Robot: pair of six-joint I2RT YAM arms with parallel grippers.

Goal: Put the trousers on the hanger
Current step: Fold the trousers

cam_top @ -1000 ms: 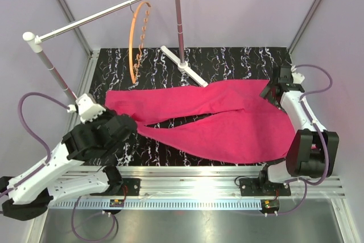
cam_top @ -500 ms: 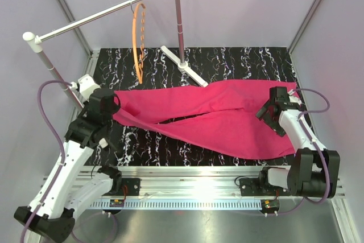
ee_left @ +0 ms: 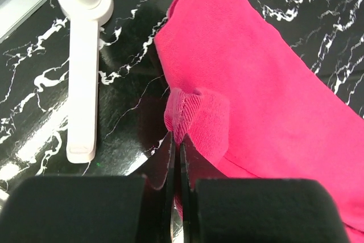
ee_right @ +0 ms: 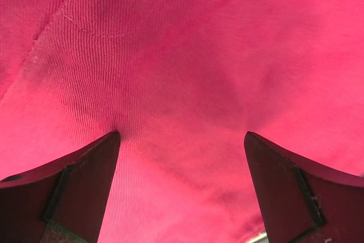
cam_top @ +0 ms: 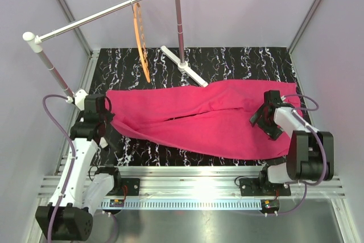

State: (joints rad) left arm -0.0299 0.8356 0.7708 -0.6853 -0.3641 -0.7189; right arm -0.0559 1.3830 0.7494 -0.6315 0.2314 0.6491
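**Left cuff pinched, right gripper open over waist end, hanger not yet reached**

The trousers (cam_top: 210, 118) lie across the black marbled bench (cam_top: 244, 61) with one leg end held up by the left gripper, legs to the robot's left, wider waist end to the right. The hanger (cam_top: 141, 41) hangs from the silver rail (cam_top: 96, 16) at back left, edge-on to the top camera and well apart from the cloth.

The left gripper (ee_left: 177, 147) is pressed together, pinching a small bunched fold at the far-left leg end. The right gripper (ee_right: 182, 140) is spread wide, fingers pointing down at the cloth near the waist end. I cannot tell whether the tips touch it. It holds nothing.

Judged step: getting a hold on both ends before lifting toward the hanger. The task is early, with nothing over the bar.

Risks:
- The left pinch is thin and takes only a nub of fabric. The weight of the garment on lift could pull it out.
- The white rack foot (ee_left: 84, 78) sits just beside the left gripper. A sideways move could hit it or shift the rack.
- The other rack foot (cam_top: 185, 66) appears to meet the trousers' back edge, so a drag could snag there.
- The right gripper may close on the top layer only, and the garment would then hang uneven.
- The hanger hangs free by its hook. A nudge from the cloth could swing it or knock it off the rail.
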